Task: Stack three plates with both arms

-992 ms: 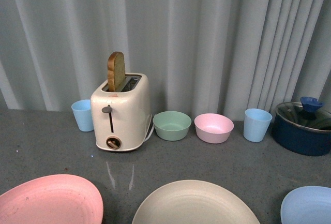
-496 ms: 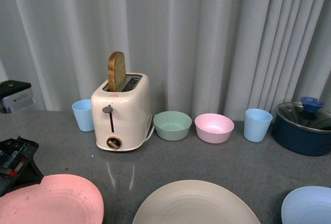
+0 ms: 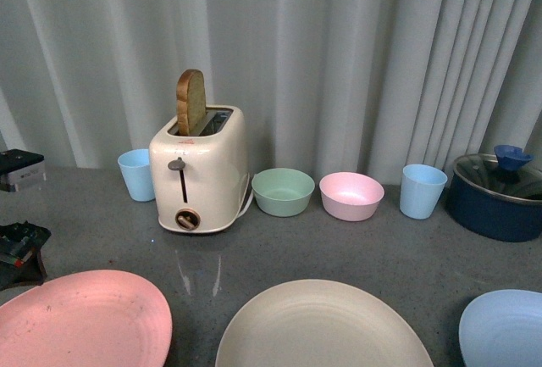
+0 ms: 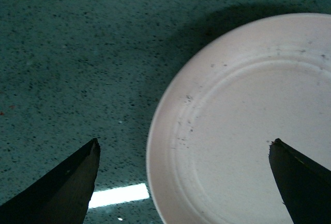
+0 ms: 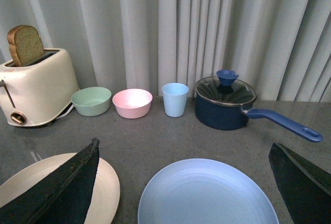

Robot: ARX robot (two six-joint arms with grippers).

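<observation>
- Plates: the pink plate (image 3: pixel 80 320), the beige plate (image 3: pixel 322 325) and the blue plate (image 3: pixel 504 329) all lie flat and apart on the desk (image 3: pixel 356 244). None is stacked yet.
- What has changed: at first neither arm showed in the front view. The left arm (image 3: pixel 19 253) has since come in at the edge, near the pink plate's far rim. The plates themselves have not shifted on the desk.
- The left hand (image 4: pixel 183 142) is spread wide and empty. The pink plate lies straight below it, with the plate's rim falling between the fingers, so one finger is over bare desk and the other over the plate's well. No contact shows.
- The right hand (image 5: pixel 183 142) is also spread and empty. The blue plate lies below and just ahead of it, between the fingers. The beige plate sits off to this hand's left, toward the other arm.
- What it means: I judge the task to be at its start, with the left arm lining up on the pink plate's rim for a first pick. The hand likely needs to drop until one finger slips under the rim. A flat, shallow plate could slide on the desk rather than lift.
</observation>
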